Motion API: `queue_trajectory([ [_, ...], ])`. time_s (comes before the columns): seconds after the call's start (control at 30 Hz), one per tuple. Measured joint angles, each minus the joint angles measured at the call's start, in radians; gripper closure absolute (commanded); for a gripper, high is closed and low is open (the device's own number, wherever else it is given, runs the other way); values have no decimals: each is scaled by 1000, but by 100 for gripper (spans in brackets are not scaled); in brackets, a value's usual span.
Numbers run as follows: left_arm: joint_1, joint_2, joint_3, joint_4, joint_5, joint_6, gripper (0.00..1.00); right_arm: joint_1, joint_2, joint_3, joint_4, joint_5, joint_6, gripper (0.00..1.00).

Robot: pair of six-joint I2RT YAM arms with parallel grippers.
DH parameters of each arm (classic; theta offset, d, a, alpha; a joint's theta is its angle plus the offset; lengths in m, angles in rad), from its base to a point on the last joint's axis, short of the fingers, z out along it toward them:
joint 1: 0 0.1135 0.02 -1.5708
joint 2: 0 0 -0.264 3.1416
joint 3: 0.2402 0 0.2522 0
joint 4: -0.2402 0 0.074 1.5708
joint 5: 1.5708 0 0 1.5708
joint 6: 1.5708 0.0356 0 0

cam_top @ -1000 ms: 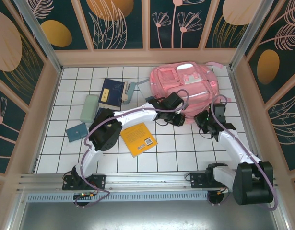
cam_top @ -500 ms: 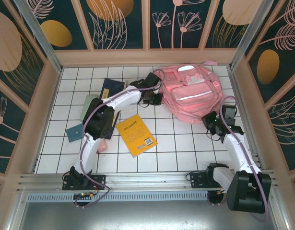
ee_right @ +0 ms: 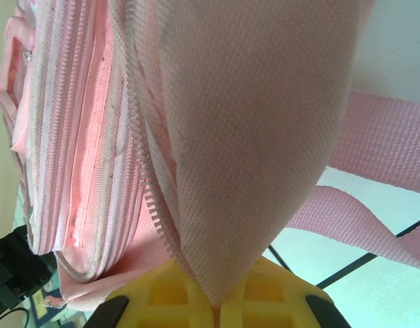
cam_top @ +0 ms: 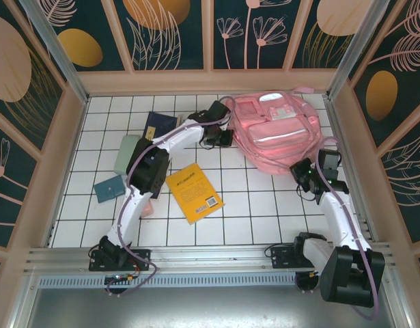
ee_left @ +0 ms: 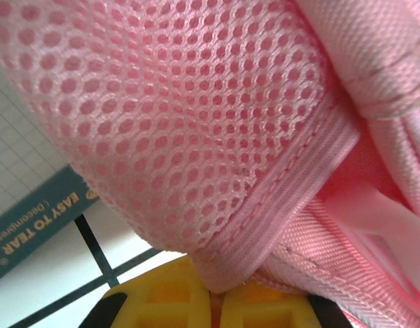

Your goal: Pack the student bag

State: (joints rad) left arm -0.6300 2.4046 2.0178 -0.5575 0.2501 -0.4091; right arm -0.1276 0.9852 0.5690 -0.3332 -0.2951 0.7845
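Observation:
The student bag (cam_top: 274, 130), a big soft pink backpack, lies at the back right of the white tiled table (cam_top: 250, 212). At the bag's left edge my left gripper (cam_top: 222, 137) is shut on it. In the left wrist view, pink mesh (ee_left: 196, 123) and a webbing seam are pinched between the yellow fingers (ee_left: 162, 301). My right gripper (cam_top: 298, 174) is shut on the bag's near right edge. In the right wrist view, a fold of pink fabric (ee_right: 250, 137) beside a zipper (ee_right: 145, 178) runs down between the yellow fingers (ee_right: 175, 297).
A yellow book (cam_top: 194, 193) lies mid-table. A dark blue book (cam_top: 158, 131), a pale green case (cam_top: 126, 154), a teal card (cam_top: 109, 188) and a small pink item (cam_top: 147, 206) lie to the left. Wooden walls ring the table. A pink strap (ee_right: 387, 143) trails over the tiles.
My left gripper has swung up and left, from over the bag's front to its left edge. The bag has shifted right and turned. My right gripper moved slightly right, still gripping.

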Motion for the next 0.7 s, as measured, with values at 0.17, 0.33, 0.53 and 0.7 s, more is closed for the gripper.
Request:
queue_trajectory([
  [0.17, 11, -64, -119, 39, -13, -23, 62, -14, 39, 1, -16, 51, -55, 78],
  [0.33, 54, -159, -184, 54, -70, -36, 49, -26, 36, 6, -35, 82, -89, 49],
  [0.53, 81, -333, -298, 103, -129, -49, 39, 61, -23, 60, -81, 137, -98, 36],
  [0.7, 93, -486, -475, 145, -171, -89, 39, 245, -33, 132, -89, 201, -99, 35],
])
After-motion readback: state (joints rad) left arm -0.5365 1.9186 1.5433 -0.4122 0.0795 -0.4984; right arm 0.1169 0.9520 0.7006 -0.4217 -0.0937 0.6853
